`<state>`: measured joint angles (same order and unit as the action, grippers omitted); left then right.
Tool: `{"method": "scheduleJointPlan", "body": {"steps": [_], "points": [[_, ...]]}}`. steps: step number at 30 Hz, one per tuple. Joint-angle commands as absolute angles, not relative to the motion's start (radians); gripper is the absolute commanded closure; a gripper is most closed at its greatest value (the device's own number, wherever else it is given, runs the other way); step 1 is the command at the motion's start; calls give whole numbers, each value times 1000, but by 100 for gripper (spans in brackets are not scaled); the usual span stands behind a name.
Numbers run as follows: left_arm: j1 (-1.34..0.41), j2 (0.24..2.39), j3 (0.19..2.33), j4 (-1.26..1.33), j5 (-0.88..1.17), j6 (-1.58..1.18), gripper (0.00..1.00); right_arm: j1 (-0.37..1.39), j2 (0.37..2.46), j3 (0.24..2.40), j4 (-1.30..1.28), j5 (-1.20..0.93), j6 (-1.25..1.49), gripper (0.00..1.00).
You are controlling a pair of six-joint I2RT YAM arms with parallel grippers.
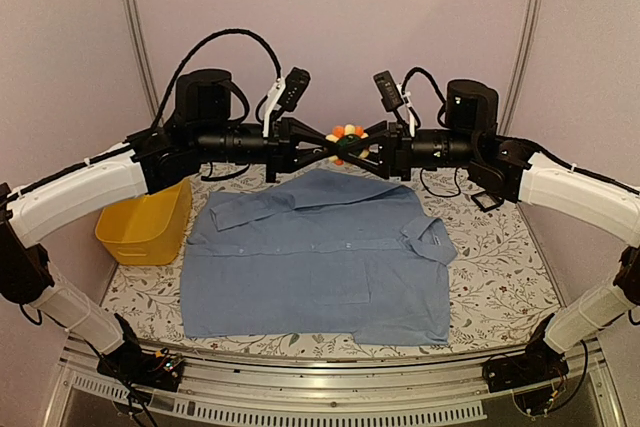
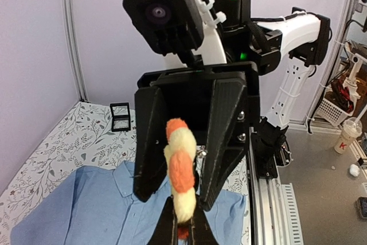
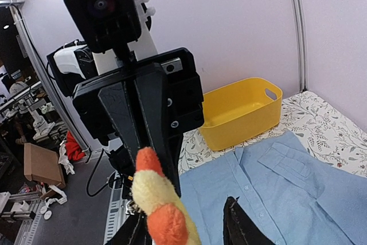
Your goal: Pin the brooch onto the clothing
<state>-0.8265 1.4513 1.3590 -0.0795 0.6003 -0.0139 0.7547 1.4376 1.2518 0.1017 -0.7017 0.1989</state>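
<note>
The brooch (image 1: 345, 137), a fuzzy flower with yellow-orange and white petals, hangs in the air above the far edge of the light blue shirt (image 1: 320, 252). My left gripper (image 1: 333, 146) is shut on the brooch's lower edge, as the left wrist view shows (image 2: 184, 230). There the brooch (image 2: 181, 170) stands edge-on above my fingers. My right gripper (image 1: 355, 148) faces the left one, open, its jaws on either side of the brooch. In the right wrist view the brooch (image 3: 160, 205) sits by the left finger of my right gripper (image 3: 186, 230). The shirt lies flat below (image 2: 97, 210) (image 3: 287, 187).
A yellow plastic basket (image 1: 140, 237) stands left of the shirt and also shows in the right wrist view (image 3: 241, 113). A small black square frame (image 2: 120, 116) stands on the floral table cover (image 1: 500, 287) at the far right (image 1: 487, 201).
</note>
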Motion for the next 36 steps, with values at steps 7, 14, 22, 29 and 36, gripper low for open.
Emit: {"method": "scheduleJointPlan", "body": {"steps": [7,14,22,29,36], "points": [[-798,1399,1341,-23,598,-25,100,733,1344,1188,16,-761,-17,32],[-798,1397,1335,-17,642,-26,100,732,1263,1181,9,-635,-75,15],[-799,1404,1338,-17,665,-38,100,729,1329,1245,115,-674,25,33],[-800,1415,1338,20,675,-45,100,736,1403,1280,198,-780,108,50],[-799,1416,1334,20,671,-46,100,751,1428,1291,210,-813,98,57]]}}
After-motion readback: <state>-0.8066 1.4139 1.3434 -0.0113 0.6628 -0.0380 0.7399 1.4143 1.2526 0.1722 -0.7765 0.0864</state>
